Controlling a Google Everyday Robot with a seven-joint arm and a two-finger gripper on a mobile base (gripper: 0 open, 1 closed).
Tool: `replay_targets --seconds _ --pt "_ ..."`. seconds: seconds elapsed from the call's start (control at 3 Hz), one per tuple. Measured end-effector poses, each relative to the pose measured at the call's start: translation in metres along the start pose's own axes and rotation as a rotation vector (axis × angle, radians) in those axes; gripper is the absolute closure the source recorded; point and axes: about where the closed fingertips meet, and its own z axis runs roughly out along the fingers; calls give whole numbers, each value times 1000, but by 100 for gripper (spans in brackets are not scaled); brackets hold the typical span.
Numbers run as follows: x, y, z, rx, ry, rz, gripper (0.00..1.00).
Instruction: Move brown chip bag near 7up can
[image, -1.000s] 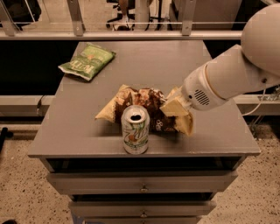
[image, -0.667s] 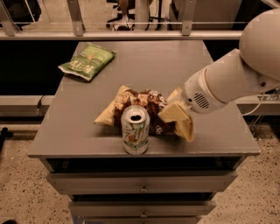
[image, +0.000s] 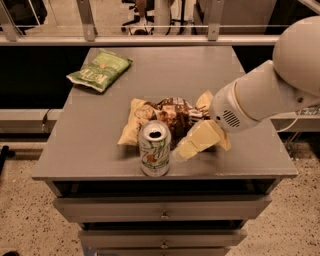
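Observation:
The 7up can (image: 154, 148) stands upright near the table's front edge, its top opened. The brown chip bag (image: 160, 116) lies flat just behind the can, nearly touching it, with its dark centre and pale yellow ends showing. My gripper (image: 199, 141), pale yellow on a thick white arm (image: 260, 95), hangs to the right of the can and just in front of the bag's right end. The arm hides the bag's right end.
A green chip bag (image: 100, 70) lies at the table's back left. The grey table (image: 80, 150) has drawers below its front edge. A metal rail (image: 150, 37) runs behind the table.
My gripper has shifted slightly toward the table's front and away from the bag. The brown chip bag has shifted slightly to the right, and the can has not moved.

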Motion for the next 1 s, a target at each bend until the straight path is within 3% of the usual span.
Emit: replay_targets --seconds 0.33,1.0 --pt "18 -33 -19 58 -7 -48 0" --pt "58 -154 -133 267 -55 -116 0"
